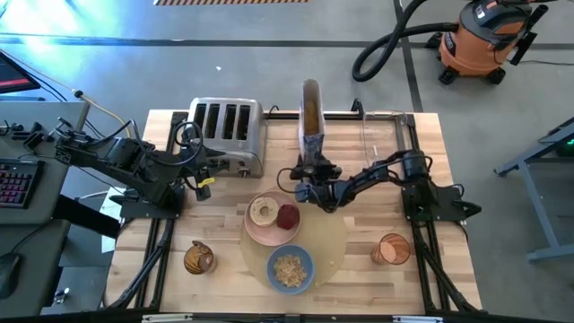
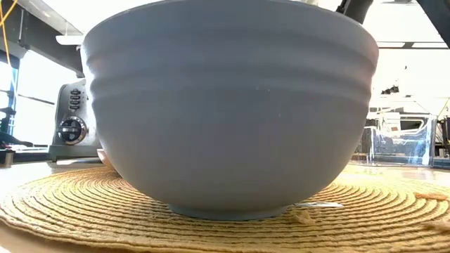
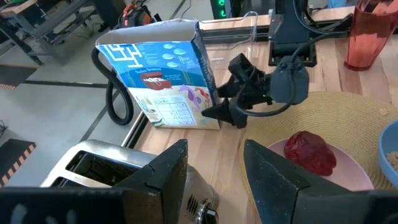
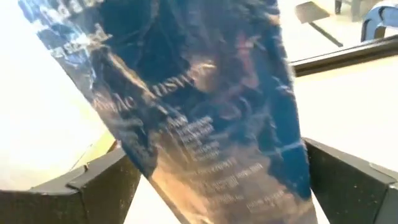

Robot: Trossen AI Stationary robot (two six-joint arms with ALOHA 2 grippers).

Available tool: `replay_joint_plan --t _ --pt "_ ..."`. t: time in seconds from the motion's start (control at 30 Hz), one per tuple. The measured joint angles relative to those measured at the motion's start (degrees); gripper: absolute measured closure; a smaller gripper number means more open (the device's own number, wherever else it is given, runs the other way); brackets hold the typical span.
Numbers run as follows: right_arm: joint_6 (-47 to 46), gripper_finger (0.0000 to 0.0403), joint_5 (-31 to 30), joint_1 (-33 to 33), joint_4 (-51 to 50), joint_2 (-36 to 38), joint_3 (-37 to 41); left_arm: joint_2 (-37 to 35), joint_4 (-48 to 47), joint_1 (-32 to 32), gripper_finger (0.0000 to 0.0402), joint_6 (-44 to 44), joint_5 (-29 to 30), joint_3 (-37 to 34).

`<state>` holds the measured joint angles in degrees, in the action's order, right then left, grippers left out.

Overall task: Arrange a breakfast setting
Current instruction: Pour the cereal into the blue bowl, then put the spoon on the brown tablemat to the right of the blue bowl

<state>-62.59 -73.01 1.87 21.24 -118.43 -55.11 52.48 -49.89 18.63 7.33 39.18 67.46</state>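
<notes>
Blue bowl (image 1: 290,268) of flakes sits on the placemat (image 1: 334,247), front of desk; right gripper (image 1: 308,188) wide open around the cereal box (image 3: 165,78). Light, crushable cardboard: grip its flat sides. Left gripper (image 3: 214,171) open, waiting near the toaster (image 1: 226,131).

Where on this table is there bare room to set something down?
Bare wood between the brown jar and blue bowl, and right of the cereal box. Crowded around the pink plate, where the right gripper hangs.
</notes>
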Motion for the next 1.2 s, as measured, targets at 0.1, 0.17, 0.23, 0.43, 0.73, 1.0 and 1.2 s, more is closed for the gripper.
replay_joint_plan --t 0.1,0.17,0.23,0.43,0.73,1.0,1.2 --pt "-1.5 0.0006 0.3 0.6 0.0 0.0 0.0 0.0 0.0 0.0 0.0252 0.0 0.0 0.0" --pt "-1.6 0.0006 0.4 0.9 0.0 0.0 0.0 0.0 0.0 0.0 0.0252 0.0 0.0 0.0" --pt "-1.4 0.0006 0.5 1.0 0.0 0.0 0.0 0.0 0.0 0.0 0.0252 0.0 0.0 0.0" --pt "0.1 0.0006 0.4 2.5 -1.5 1.0 0.0 0.0 0.0 0.0 0.0252 0.0 0.0 0.0" --pt "2.5 0.0006 -0.9 7.1 -8.7 6.1 0.0 0.0 0.0 0.0 0.0252 0.0 0.0 0.0" --pt "2.7 0.0006 -3.6 11.9 -14.7 11.6 0.0 0.0 0.0 0.0 0.0252 0.0 0.0 0.0" --pt "3.5 0.0006 -4.0 15.2 -19.2 15.4 0.0 0.0 0.0 0.0 0.0252 0.0 0.0 0.0"
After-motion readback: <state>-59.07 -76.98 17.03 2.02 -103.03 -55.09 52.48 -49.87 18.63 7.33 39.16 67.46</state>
